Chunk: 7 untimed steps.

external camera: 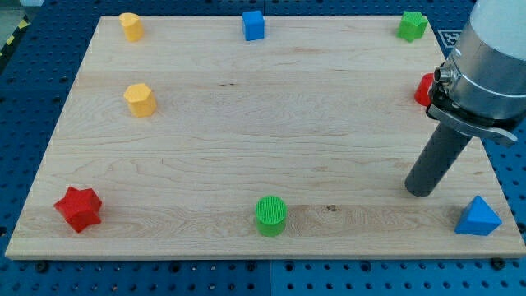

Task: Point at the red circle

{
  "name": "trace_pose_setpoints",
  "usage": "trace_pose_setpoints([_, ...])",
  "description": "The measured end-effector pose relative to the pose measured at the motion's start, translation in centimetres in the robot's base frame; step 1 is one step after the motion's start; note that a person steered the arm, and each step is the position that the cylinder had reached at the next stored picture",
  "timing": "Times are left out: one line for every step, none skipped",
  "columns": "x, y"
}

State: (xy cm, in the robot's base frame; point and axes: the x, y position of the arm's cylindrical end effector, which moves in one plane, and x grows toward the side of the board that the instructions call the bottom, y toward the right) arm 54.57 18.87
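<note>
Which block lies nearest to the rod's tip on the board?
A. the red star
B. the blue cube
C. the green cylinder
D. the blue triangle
D: my tip rests near the view's bottom right, and the blue triangle sits just to its right, closer than any other block, not touching it.

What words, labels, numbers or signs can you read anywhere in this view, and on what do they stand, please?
No readable text: no words, numbers or brand marks show on the wooden board, the blocks or the arm.
Black-and-white pattern at the view's top right, beside the board: a printed marker, partly hidden by the arm; it holds no legible characters.
Yellow-and-black striped tape at the view's top left: a marking only, no lettering.
</note>
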Motion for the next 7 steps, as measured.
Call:
trace_pose_setpoints([0.0, 0.0])
trace_pose_setpoints([0.0, 0.0])
trace_pose_setpoints([0.0, 0.0])
trace_pose_setpoints([-0.2, 0.0])
trace_pose_setpoints([-0.3, 0.0])
trace_pose_setpoints([-0.7, 0.0])
trace_pose_setpoints([-1.1, 0.0])
